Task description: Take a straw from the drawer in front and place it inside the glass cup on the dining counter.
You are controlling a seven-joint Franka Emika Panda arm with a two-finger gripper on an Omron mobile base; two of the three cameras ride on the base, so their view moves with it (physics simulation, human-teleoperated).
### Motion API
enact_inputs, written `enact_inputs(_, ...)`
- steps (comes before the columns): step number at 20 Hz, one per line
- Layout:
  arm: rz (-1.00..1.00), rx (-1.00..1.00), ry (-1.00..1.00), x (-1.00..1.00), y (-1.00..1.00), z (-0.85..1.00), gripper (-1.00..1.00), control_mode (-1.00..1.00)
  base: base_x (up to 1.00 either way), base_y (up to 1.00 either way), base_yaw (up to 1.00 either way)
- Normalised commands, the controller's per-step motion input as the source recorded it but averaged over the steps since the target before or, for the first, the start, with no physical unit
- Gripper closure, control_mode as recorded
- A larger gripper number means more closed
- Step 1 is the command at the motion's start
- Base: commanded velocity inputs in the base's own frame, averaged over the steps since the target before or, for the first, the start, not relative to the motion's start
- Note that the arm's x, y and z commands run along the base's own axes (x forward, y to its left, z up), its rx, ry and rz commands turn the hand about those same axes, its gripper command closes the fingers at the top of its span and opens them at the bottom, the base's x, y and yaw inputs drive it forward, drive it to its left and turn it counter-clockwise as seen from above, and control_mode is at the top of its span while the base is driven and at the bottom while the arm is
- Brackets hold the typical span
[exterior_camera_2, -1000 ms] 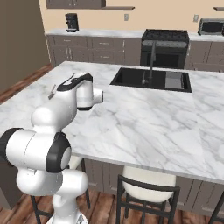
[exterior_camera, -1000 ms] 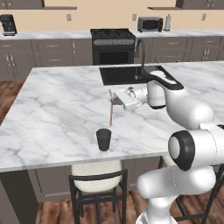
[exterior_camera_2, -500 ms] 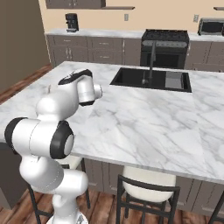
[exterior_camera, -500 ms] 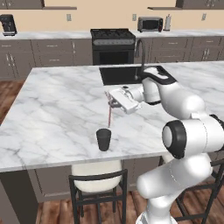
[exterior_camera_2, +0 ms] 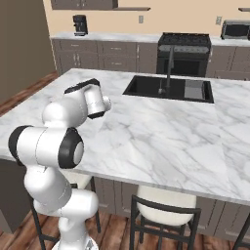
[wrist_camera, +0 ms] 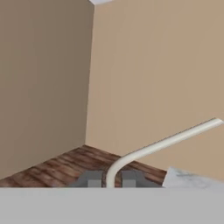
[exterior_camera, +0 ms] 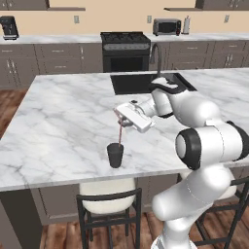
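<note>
The end effector (exterior_camera: pixel 122 120) is clamped on the top of the straw (exterior_camera: pixel 120 133), its fingers (wrist_camera: pixel 90 179) pressed together with the stick between them. The straw hangs down, and its lower end reaches the mouth of the glass cup (exterior_camera: pixel 115 155), which stands near the front edge of the marble desk (exterior_camera: pixel 63 121). I cannot tell if the tip is already inside. To do this well, I think the arm should keep the straw over the cup's middle, lower slowly, and let go only when the rim can support it.
</note>
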Motion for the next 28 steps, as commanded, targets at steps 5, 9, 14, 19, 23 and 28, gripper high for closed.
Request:
enact_inputs(5, 0.13, 0.0, -0.12, 0.0, 0.0, -0.07, 1.0, -1.0, 0.0, 0.0, 0.0)
enact_inputs(9, 0.13, 0.0, -0.1, 0.0, 0.0, -0.14, 1.0, -1.0, 0.0, 0.0, 0.0)
enact_inputs(14, 0.12, 0.0, -0.06, 0.0, 0.0, -0.2, 1.0, -1.0, 0.0, 0.0, 0.0)
enact_inputs(19, 0.07, 0.0, -0.05, 0.0, 0.0, -0.13, 1.0, -1.0, 0.0, 0.0, 0.0)
enact_inputs(23, -0.01, 0.0, -0.03, 0.0, 0.0, -0.01, 1.0, -1.0, 0.0, 0.0, 0.0)
enact_inputs(28, -0.07, 0.0, 0.0, 0.0, 0.02, -0.07, 1.0, -1.0, 0.0, 0.0, 0.0)
